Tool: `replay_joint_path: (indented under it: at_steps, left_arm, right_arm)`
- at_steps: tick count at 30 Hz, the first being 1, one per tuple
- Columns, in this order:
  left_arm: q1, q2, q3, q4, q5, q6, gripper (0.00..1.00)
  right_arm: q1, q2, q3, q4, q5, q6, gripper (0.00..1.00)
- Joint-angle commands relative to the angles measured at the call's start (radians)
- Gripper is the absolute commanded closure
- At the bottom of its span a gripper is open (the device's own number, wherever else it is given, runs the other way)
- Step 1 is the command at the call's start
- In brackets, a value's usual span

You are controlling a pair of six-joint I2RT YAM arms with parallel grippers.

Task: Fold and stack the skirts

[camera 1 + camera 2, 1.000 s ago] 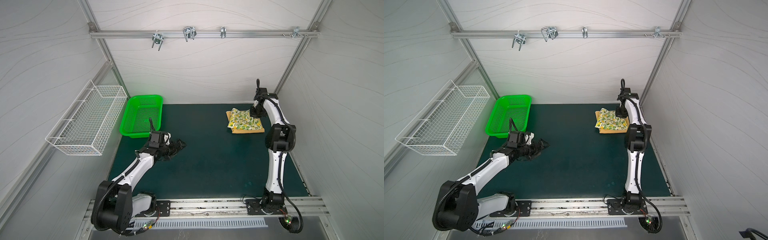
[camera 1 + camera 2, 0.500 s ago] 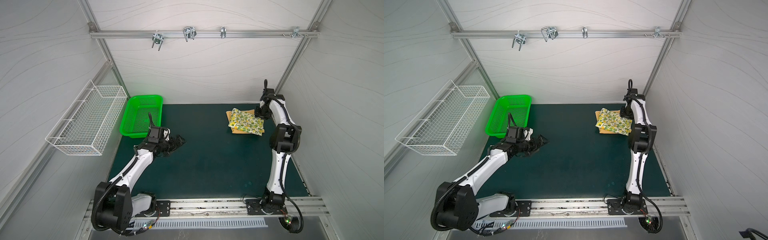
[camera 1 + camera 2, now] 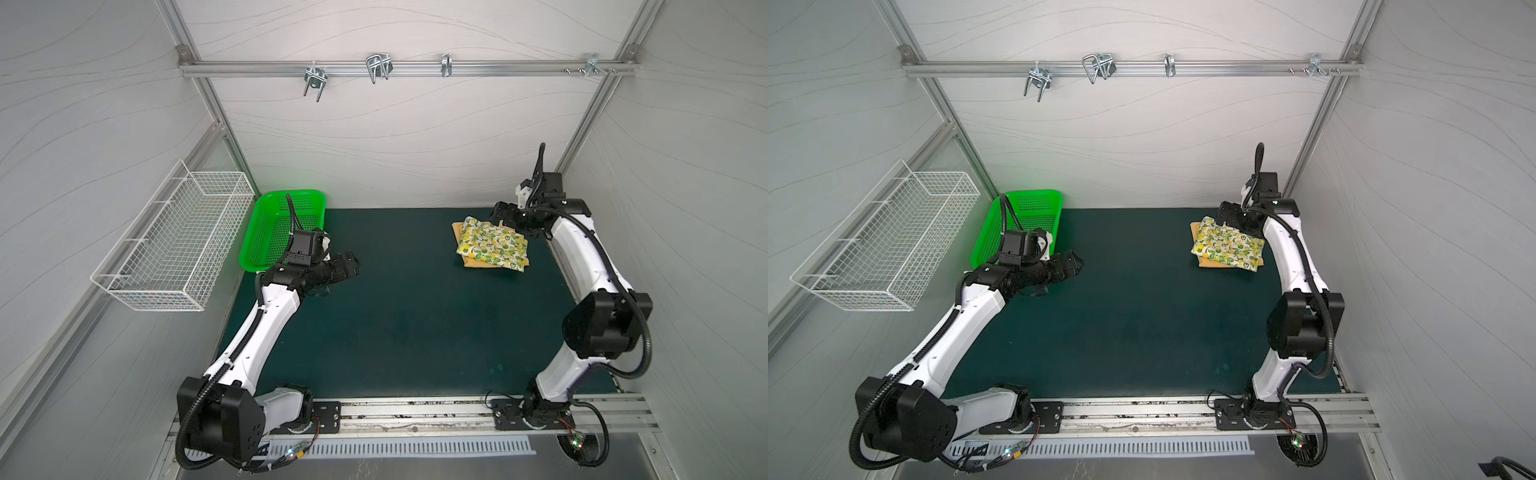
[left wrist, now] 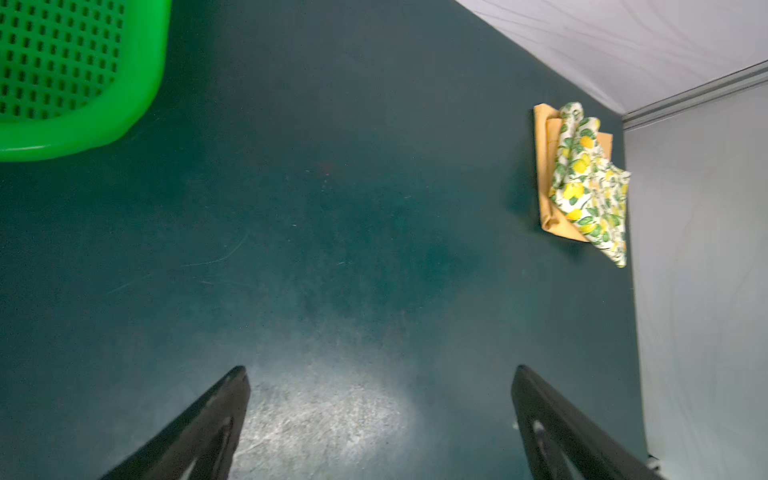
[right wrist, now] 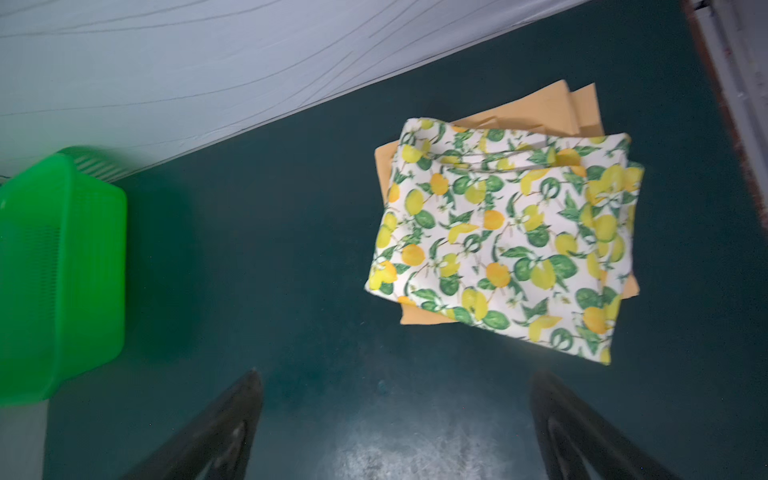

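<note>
The cream lemon-print skirt (image 3: 492, 245) (image 3: 1229, 245) lies folded on top of the folded mustard-yellow skirt (image 3: 473, 266) (image 3: 1208, 262) at the back right of the green mat. My right gripper (image 3: 500, 212) (image 5: 397, 376) hovers high above the stack, open, with nothing between its fingers; the right wrist view shows the lemon skirt (image 5: 507, 232) over the mustard one (image 5: 548, 108). My left gripper (image 3: 351, 264) (image 4: 380, 369) stands open and empty over bare mat beside the basket, far from the stack (image 4: 590, 187).
A green plastic basket (image 3: 291, 193) (image 4: 83, 137) (image 5: 62, 270) sits at the back left of the mat. A white wire basket (image 3: 174, 245) hangs on the left wall. A rail with metal hooks (image 3: 378, 70) runs across the back wall.
My right gripper has opened and let go of the lemon skirt, which now rests on the mustard one. My left gripper drifted slightly toward the back, still open.
</note>
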Motion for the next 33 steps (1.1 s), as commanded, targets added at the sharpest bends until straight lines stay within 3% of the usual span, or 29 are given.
replay_joint_path:
  at_steps: [1, 9, 15, 22, 31, 33]
  left_arm:
    - [0.004, 0.001, 0.018, -0.032, -0.132, 0.086, 0.01]
    - [0.019, 0.035, -0.059, 0.049, -0.355, 0.152, 0.01]
    - [0.095, -0.010, -0.238, 0.320, -0.433, 0.181, 0.01]
    - [0.116, -0.037, -0.456, 0.675, -0.594, 0.246, 0.01]
    - [0.215, 0.082, -0.651, 1.138, -0.515, 0.266, 0.01]
    - [0.243, 0.097, -0.652, 1.174, -0.483, 0.248, 0.01]
  right_arm:
    - [0.039, -0.089, -0.118, 0.133, -0.023, 0.057, 0.01]
    - [0.110, -0.249, -0.411, 0.303, 0.091, 0.066, 0.01]
    - [0.111, -0.346, -0.649, 0.528, 0.137, -0.008, 0.01]
    - [0.112, -0.338, -0.834, 0.785, 0.126, -0.131, 0.01]
    - [0.112, -0.286, -0.969, 0.989, 0.299, -0.121, 0.01]
    - [0.109, -0.277, -0.976, 1.015, 0.300, -0.123, 0.01]
